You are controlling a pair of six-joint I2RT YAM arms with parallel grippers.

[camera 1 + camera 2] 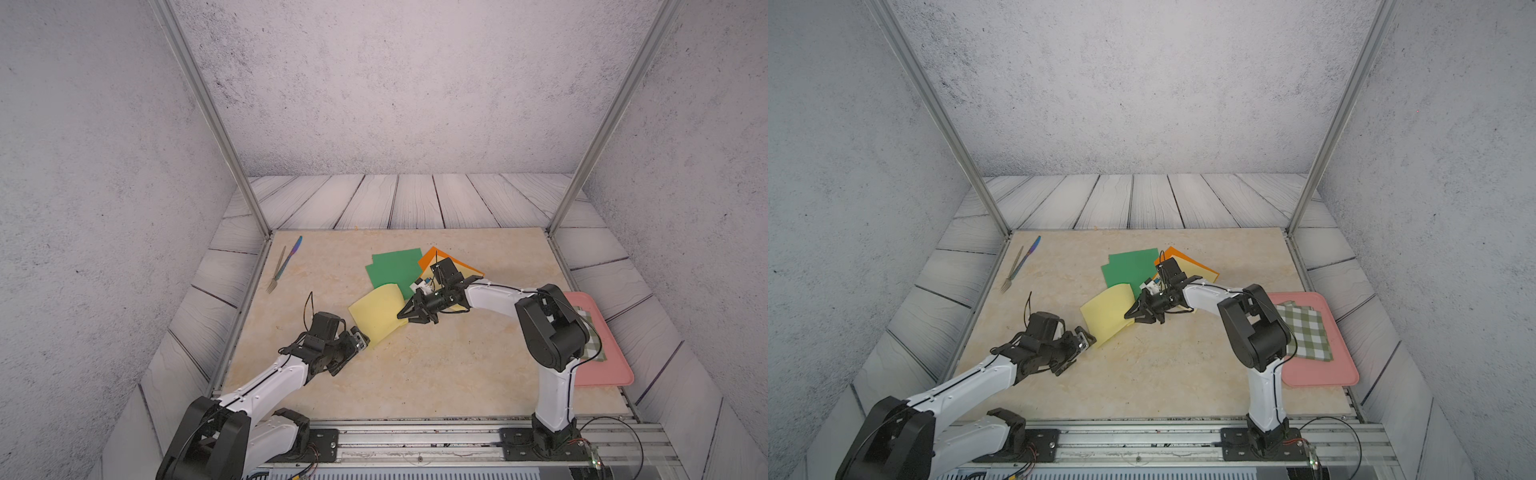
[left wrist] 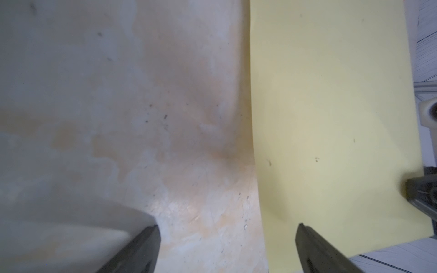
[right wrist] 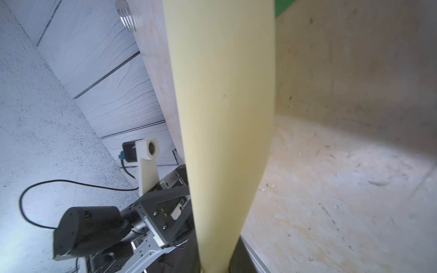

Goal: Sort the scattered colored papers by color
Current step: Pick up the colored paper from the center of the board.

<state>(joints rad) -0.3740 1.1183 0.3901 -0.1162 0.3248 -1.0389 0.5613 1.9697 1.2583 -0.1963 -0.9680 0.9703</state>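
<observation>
Nearest, the left gripper (image 2: 227, 238) lies low over the table (image 1: 436, 374) with its jaws spread wide and nothing between them. One finger (image 2: 314, 248) overlaps the near corner of the yellow paper (image 1: 376, 316), though whether it touches cannot be told. In the left wrist view this sheet runs lengthwise away from that gripper. In both top views it sits at mid-table, turned diagonally, its far edge curled up. The right gripper (image 1: 402, 315) has its jaws pinched almost closed on the sheet's right-hand edge, and the right wrist view shows the sheet (image 3: 224, 118) rising bowed from between them. Beyond, touching the yellow sheet's far edge, lie the overlapping green papers (image 1: 392, 270), long sides running left to right. Just right of them is the orange paper (image 1: 432, 253), one corner pointing away and partly hidden under the right arm.
</observation>
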